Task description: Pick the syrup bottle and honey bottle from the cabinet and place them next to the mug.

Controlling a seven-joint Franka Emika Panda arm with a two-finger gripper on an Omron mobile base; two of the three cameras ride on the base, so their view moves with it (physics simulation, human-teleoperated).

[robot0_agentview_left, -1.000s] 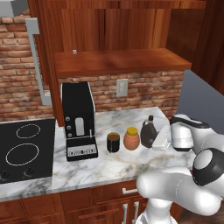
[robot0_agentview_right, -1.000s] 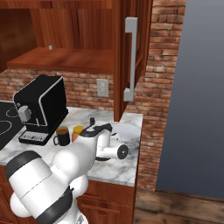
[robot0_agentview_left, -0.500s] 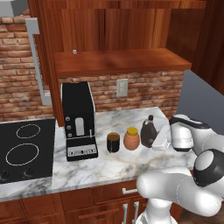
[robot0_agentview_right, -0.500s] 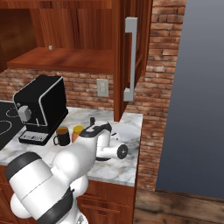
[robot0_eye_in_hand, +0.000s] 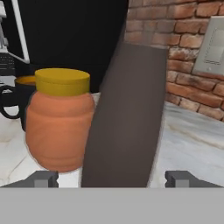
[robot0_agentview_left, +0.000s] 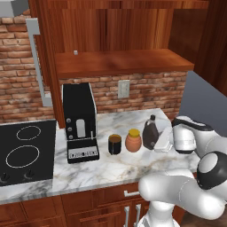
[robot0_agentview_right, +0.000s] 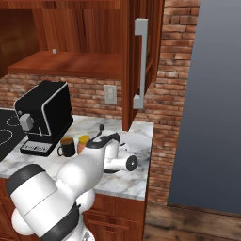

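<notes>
The syrup bottle [robot0_agentview_left: 150, 133], tall and dark brown, stands upright on the marble counter. To its left is the squat orange honey bottle [robot0_agentview_left: 133, 140] with its yellow cap, and left of that the dark mug [robot0_agentview_left: 115, 144]. My gripper [robot0_agentview_left: 157, 142] reaches in from the right at the syrup bottle. In the hand view my gripper [robot0_eye_in_hand: 113, 178] is open. Its fingertips [robot0_eye_in_hand: 45, 178] stand wide on either side of the syrup bottle [robot0_eye_in_hand: 127, 118], with gaps showing. The honey bottle [robot0_eye_in_hand: 59, 124] and mug [robot0_eye_in_hand: 15, 103] lie beyond. The cabinet [robot0_agentview_left: 119, 62] hangs above with its doors open.
A black coffee machine [robot0_agentview_left: 80, 122] stands left of the mug, with a stovetop [robot0_agentview_left: 24, 153] further left. A wall outlet [robot0_agentview_left: 123, 88] is on the brick wall behind. The open cabinet door with its grey handle [robot0_agentview_right: 140, 61] hangs over the counter's right end [robot0_agentview_right: 139, 141].
My fingers have parted from the syrup bottle, which stays upright on the counter. The arm and the other things have not visibly moved.
</notes>
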